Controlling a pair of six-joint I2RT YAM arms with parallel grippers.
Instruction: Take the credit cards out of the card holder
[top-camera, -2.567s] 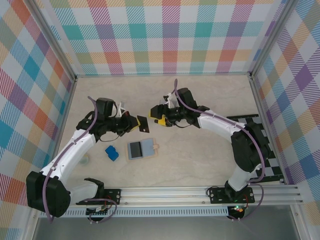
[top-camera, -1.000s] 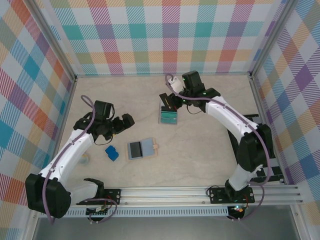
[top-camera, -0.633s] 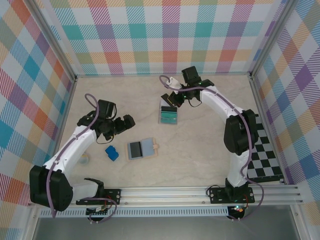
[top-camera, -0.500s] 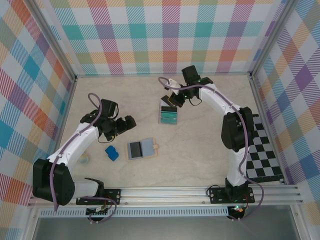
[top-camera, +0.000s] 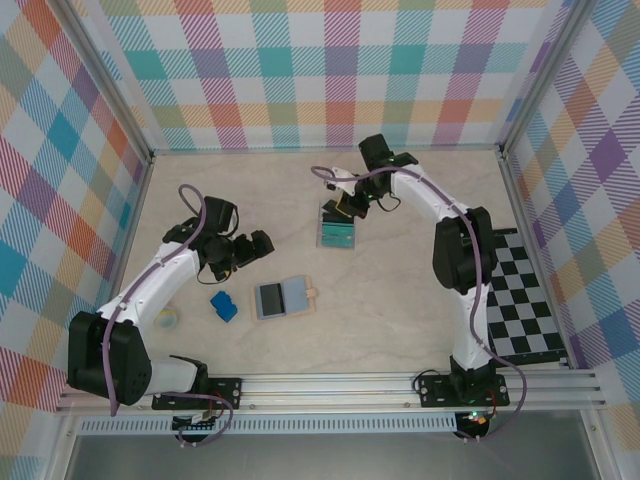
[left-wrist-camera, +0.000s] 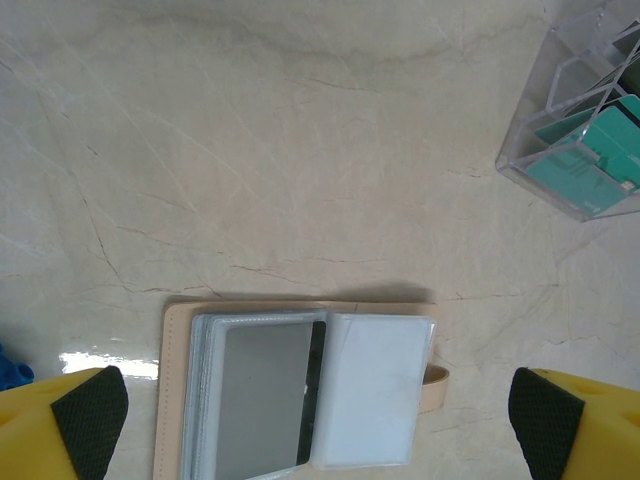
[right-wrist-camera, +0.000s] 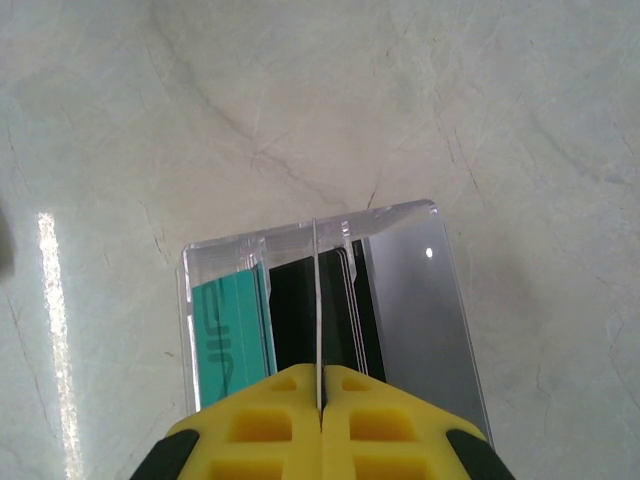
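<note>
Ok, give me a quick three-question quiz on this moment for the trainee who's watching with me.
1. True or false: the right claw is shut on a card held edge-on.
2. In the left wrist view, what lies open on the table below the left claw? A: the card holder. B: a checkered mat. C: a blue block.
3. Fill in: in the right wrist view, the cards standing in the left compartment of the clear organizer are ___ in colour.

Key: 1 true; 2 A; 3 teal.
</note>
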